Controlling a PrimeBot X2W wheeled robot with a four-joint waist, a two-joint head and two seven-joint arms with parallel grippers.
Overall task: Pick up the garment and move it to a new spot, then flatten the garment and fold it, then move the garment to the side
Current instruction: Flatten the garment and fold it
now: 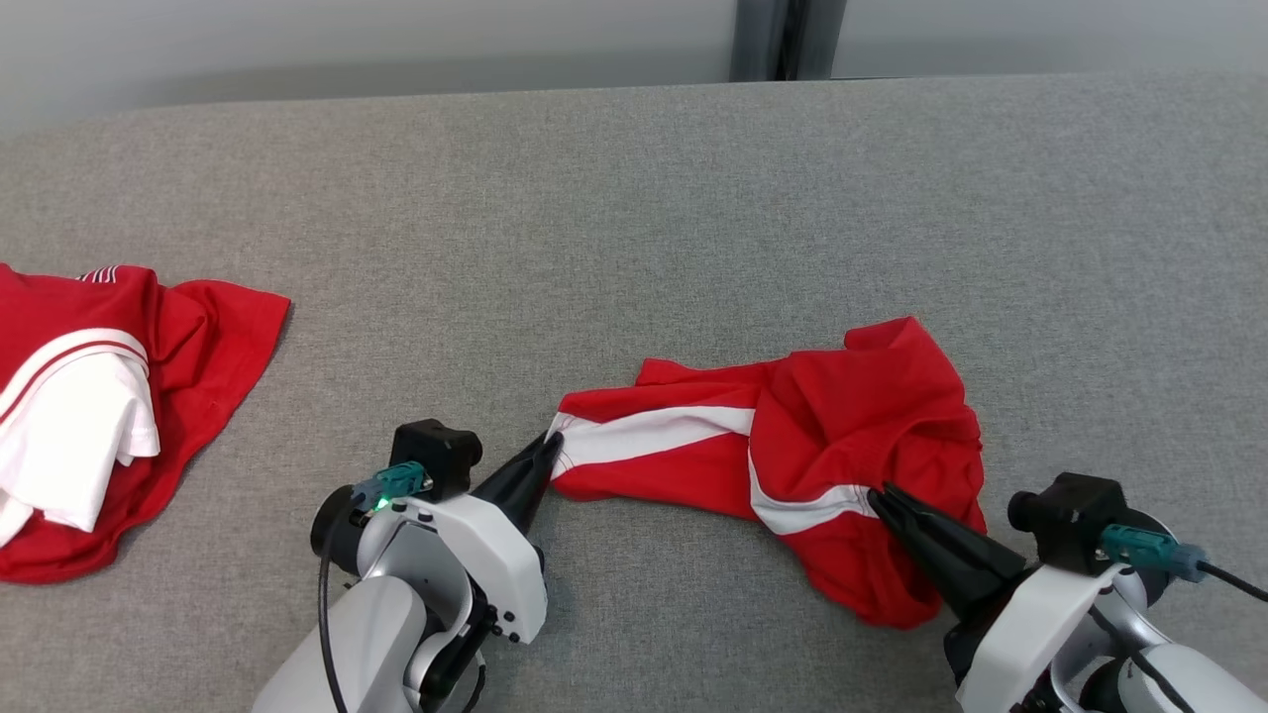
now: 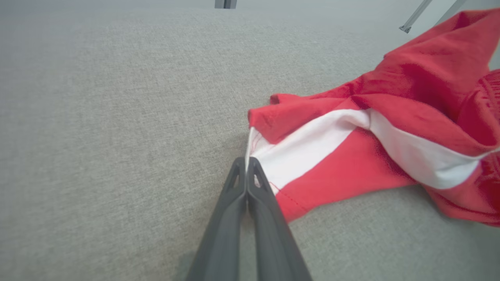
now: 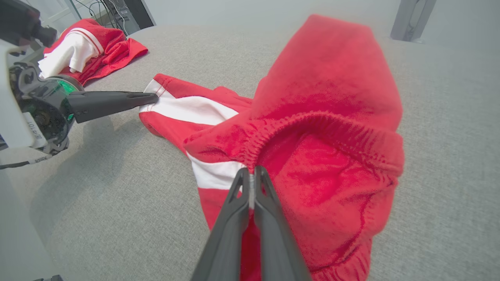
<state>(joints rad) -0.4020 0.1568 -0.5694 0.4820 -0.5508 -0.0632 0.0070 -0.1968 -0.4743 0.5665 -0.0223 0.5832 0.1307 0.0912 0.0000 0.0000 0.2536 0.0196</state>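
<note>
Crumpled red garment, white-striped (elastic waistband gaping open).

Garment: soft knit cloth, matt, red w/ white bands. Inside looks fleecy. Waistband is gathered elastic, puckered. Hem stitching shows at the white end.
Table: grey woven fabric cover, matt, coarse-ish weave, no sheen.
Left gripper & right gripper: dark plastic, smooth, semi-matt.
Forearm shells: white plastic, smooth, slight gloss.
Connector: teal plastic.
Second pile: red & white cloth, matt, similar knit.
Post in bkgd: grey metal, smooth.
</note>
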